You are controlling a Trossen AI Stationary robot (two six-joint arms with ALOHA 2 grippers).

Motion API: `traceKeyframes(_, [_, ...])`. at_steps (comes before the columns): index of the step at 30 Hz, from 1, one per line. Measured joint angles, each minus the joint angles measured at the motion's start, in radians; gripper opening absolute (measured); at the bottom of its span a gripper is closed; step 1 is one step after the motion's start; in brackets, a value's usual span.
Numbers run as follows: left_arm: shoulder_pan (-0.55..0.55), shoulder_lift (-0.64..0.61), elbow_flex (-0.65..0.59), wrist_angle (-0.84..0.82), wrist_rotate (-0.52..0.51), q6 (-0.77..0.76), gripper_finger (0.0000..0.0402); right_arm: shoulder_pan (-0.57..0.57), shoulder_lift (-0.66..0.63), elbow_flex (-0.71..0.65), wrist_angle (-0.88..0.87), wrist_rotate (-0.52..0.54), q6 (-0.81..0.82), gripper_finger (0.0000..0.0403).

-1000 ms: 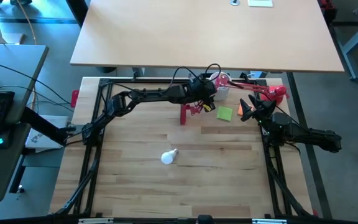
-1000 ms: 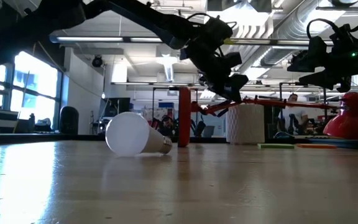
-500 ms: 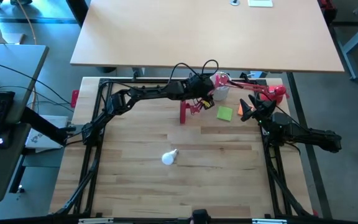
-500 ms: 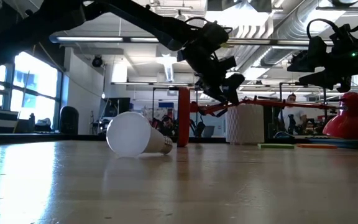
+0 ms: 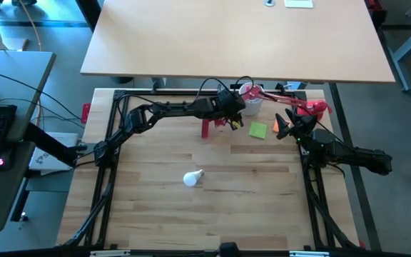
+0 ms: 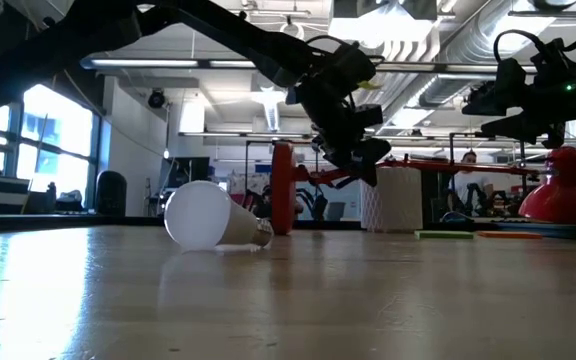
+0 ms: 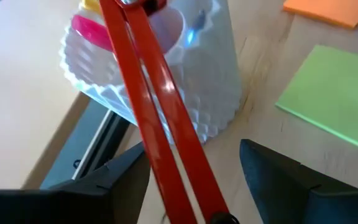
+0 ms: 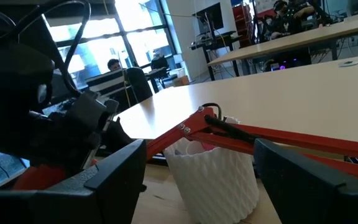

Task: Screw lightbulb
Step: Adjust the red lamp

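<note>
The high view looks straight down on the whole table [image 5: 212,214]. The low view sits at tabletop height, facing level toward the far room. Each wrist view looks closely at the white cup [image 7: 185,81] and red lamp arm [image 8: 278,138], which both share.

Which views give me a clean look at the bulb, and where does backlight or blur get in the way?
High view: evenly lit, bulb crisp on the wood. Low view: bulb sharp, but bright windows and ceiling lights turn both arms into silhouettes. Left wrist view: red lamp arm fills the frame; nearby fingers look soft. Right wrist view: window glare behind, fingers dark.
</note>
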Motion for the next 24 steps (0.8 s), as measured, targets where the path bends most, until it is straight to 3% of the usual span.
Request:
traceKeyframes(6, [0.002,0.000,0.000,-0.001,-0.001,-0.002,0.0196,0.000,0.000,0.000,0.000,0.000,0.000,0.0295])
traceKeyframes(14, [0.004,-0.008,0.001,-0.008,-0.017,0.003,0.0074,0.000,0.000,0.000,0.000,0.000,0.000,0.0295])
traceKeyframes(24, [0.047,-0.029,0.001,-0.072,0.057,-0.057,0.0074,0.000,0.000,0.000,0.000,0.000,0.000,0.0295])
